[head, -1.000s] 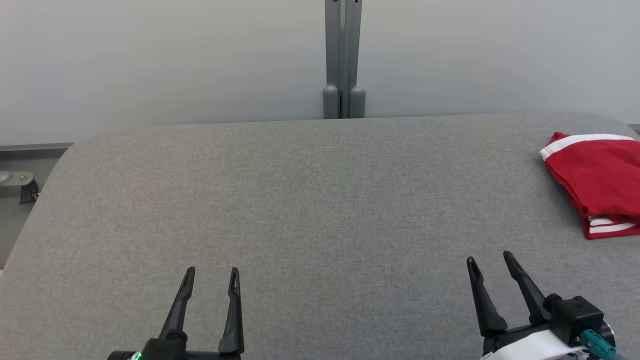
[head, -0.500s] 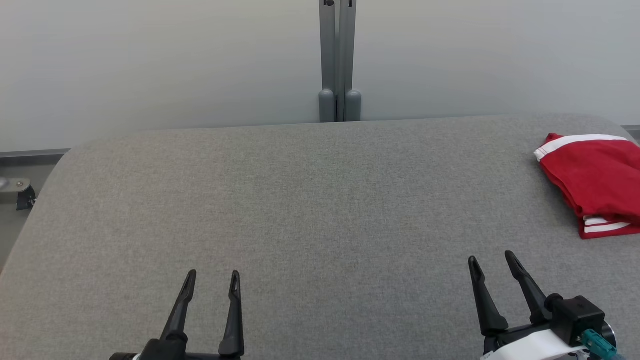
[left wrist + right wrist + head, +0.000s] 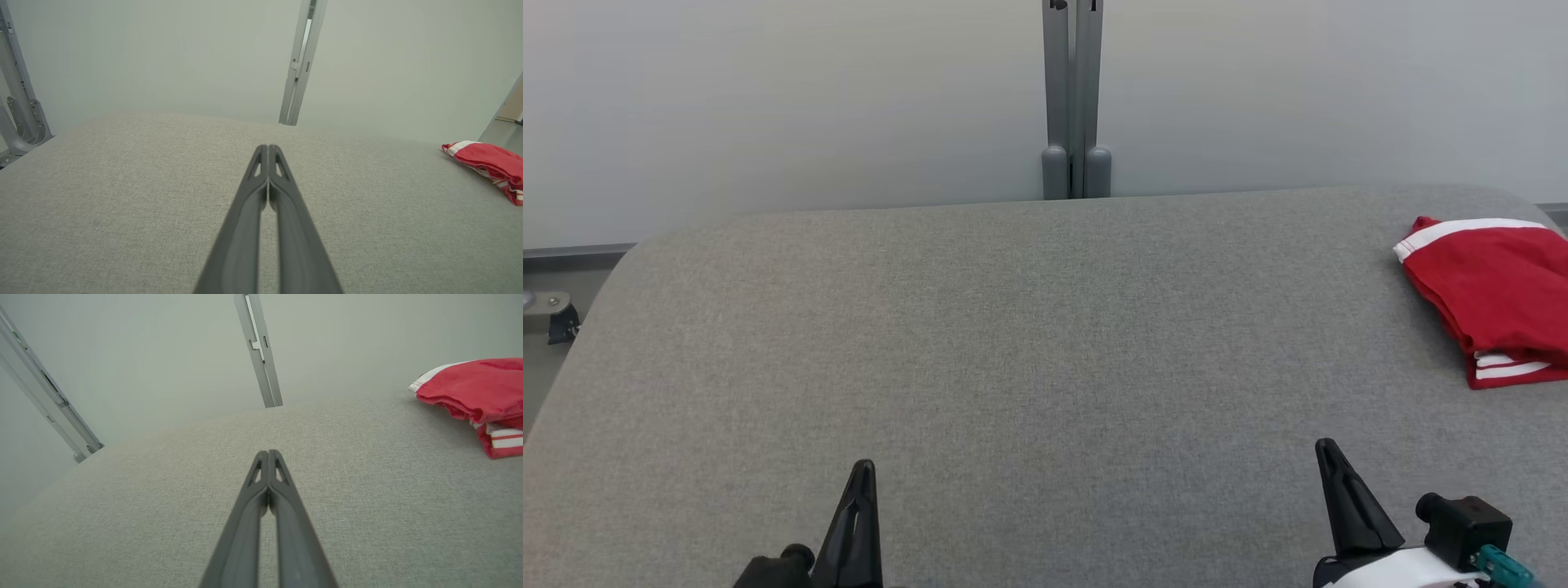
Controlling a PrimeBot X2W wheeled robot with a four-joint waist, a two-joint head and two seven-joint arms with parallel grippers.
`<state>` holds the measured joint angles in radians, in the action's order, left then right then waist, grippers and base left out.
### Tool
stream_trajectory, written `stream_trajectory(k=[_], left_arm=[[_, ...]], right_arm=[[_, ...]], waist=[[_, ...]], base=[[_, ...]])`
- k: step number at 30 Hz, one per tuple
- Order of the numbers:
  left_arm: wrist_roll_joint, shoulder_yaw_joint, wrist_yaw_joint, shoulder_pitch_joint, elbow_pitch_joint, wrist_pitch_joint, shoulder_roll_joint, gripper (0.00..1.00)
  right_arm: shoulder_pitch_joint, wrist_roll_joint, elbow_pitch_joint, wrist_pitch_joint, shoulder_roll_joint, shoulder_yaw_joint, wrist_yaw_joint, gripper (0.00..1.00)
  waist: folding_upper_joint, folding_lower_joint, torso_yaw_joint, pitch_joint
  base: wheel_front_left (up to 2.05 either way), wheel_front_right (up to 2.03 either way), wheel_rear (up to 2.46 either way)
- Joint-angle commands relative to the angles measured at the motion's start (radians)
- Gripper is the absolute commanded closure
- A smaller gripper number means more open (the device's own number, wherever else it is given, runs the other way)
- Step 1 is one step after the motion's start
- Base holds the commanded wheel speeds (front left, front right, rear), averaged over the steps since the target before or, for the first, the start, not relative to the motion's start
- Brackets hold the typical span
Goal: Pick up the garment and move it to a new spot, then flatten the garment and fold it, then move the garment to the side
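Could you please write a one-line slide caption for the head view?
Folded red garment lies at the right edge of the grey table; left gripper and right gripper rest shut, apart from it.

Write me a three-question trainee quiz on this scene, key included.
1. True or false: the left gripper is shut on the red garment.
2. Where on the grey table does the garment lie? A) at the robot's far right B) in the middle C) at the robot's far left
3. Fill in: the right gripper has its jaws ____.
Key: 1 false, the left gripper is shut on nothing and the garment lies apart from it; 2 A; 3 shut.
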<state>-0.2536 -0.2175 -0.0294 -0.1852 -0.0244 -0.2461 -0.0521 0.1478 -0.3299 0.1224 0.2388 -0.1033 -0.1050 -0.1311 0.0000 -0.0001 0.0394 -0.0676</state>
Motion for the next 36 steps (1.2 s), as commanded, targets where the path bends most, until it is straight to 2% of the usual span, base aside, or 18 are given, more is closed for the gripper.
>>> stream_trajectory(k=[1,17,36], left_arm=[[-0.055,0.013,0.007,0.022,0.01,0.008,-0.007,1.0],[-0.354,0.054,0.04,0.086,-0.041,0.062,-0.025,1.0],[-0.657,0.1,0.073,0.147,-0.089,0.119,-0.043,1.0]], right_arm=[[-0.028,-0.054,-0.01,-0.008,-0.003,0.008,0.0,1.0],[-0.081,-0.333,0.019,-0.063,-0.009,0.031,0.0,1.0],[-0.134,-0.619,0.047,-0.121,-0.014,0.055,0.0,1.0]], waist=[[0.0,0.0001,-0.001,0.001],[0.0,0.0001,-0.006,0.01],[0.0,0.0001,-0.012,0.021]], base=[[0.0,0.0,0.0],[0.0,0.0,0.0],[0.0,0.0,0.0]])
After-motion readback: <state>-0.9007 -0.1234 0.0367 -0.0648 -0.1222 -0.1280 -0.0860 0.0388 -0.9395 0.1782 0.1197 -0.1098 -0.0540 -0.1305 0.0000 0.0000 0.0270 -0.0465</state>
